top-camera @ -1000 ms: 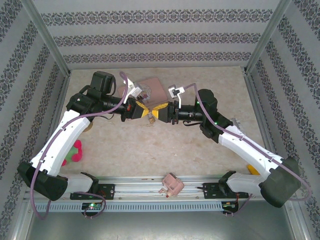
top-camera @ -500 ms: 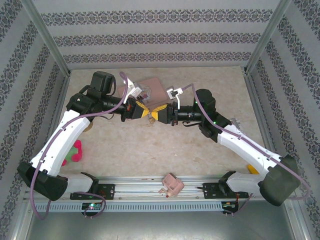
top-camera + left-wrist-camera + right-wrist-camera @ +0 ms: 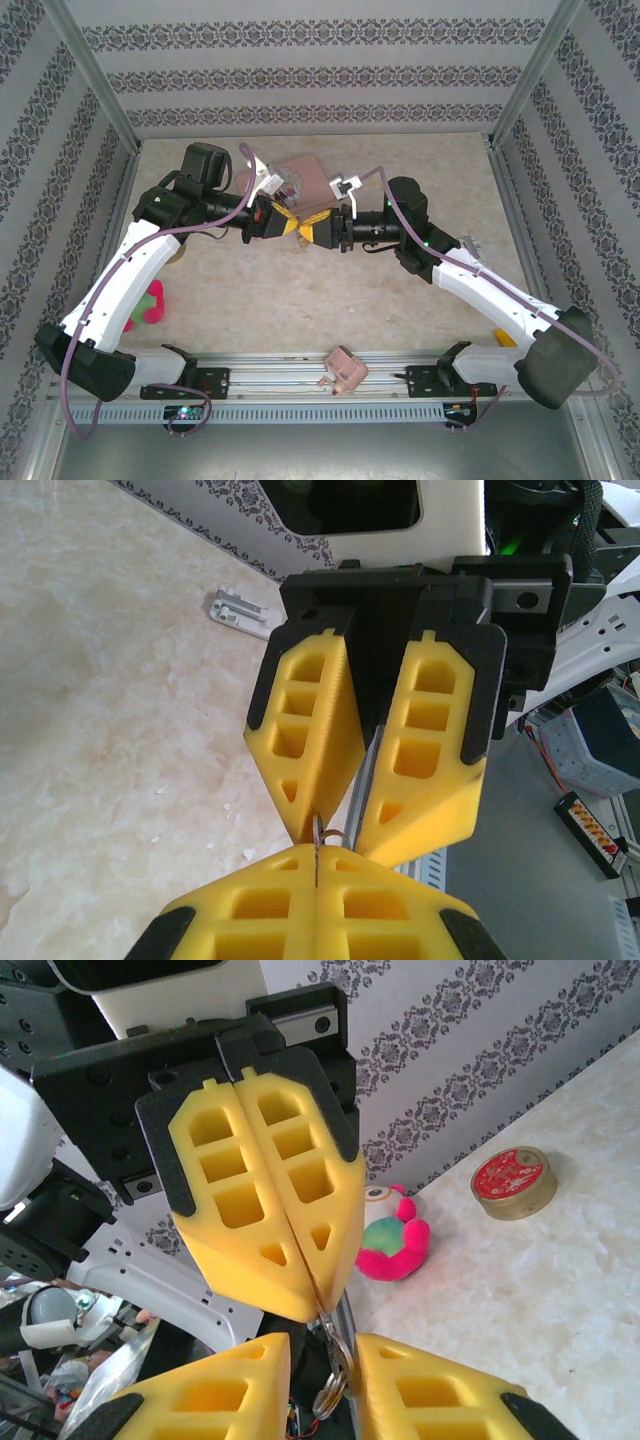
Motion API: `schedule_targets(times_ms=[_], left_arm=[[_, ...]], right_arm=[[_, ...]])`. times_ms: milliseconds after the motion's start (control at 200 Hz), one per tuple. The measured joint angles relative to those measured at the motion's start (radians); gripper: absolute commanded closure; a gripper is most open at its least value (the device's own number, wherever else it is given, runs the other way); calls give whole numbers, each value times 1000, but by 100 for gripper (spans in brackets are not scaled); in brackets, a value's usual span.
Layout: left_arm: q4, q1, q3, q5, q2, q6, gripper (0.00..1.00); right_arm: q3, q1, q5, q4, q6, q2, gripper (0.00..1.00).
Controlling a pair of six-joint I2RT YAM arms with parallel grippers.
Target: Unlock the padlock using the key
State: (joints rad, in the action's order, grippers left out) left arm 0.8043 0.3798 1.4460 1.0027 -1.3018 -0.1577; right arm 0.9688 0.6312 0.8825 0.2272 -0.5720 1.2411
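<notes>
My left gripper (image 3: 288,224) (image 3: 316,852) is shut on the key (image 3: 317,832), a thin grey sliver sticking out between its tips, held in the air over the middle of the table. A silver key ring (image 3: 334,1375) hangs from the key. My right gripper (image 3: 316,229) (image 3: 328,1360) faces the left one tip to tip. It is open, its fingers standing on either side of the ring without closing on it. A small brass-coloured thing (image 3: 300,243) lies on the table just under the tips. It looks like the padlock but is too small to be sure.
A brown square mat (image 3: 310,176) lies behind the grippers. A pink-and-green plush toy (image 3: 150,303) and a round red-lidded tin (image 3: 515,1182) sit at the left. A pink tin (image 3: 342,369) rests on the front rail, with a grey bracket (image 3: 470,243) and a yellow block (image 3: 505,340) at the right.
The right gripper has edged only slightly left toward the left gripper, and its open fingers flank the key ring. The left arm has stayed still with the key.
</notes>
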Motion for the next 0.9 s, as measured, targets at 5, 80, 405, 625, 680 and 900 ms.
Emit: schedule_targets(times_ms=[5, 80, 405, 625, 680, 900], left_arm=[[0, 0, 0, 0, 0, 0, 100], [0, 0, 0, 0, 0, 0, 100], [0, 0, -5, 3, 3, 0, 100], [-5, 0, -11, 2, 8, 1, 100], [-8, 0, -13, -1, 10, 5, 100], [-60, 5, -45, -2, 20, 47, 78]], right_arm=[[0, 0, 0, 0, 0, 1, 77], [0, 0, 2, 0, 0, 3, 79], [0, -2, 0, -4, 0, 4, 86], [-1, -9, 2, -6, -1, 3, 96], [-4, -14, 2, -6, -1, 0, 99], [-37, -27, -1, 24, -9, -22, 100]])
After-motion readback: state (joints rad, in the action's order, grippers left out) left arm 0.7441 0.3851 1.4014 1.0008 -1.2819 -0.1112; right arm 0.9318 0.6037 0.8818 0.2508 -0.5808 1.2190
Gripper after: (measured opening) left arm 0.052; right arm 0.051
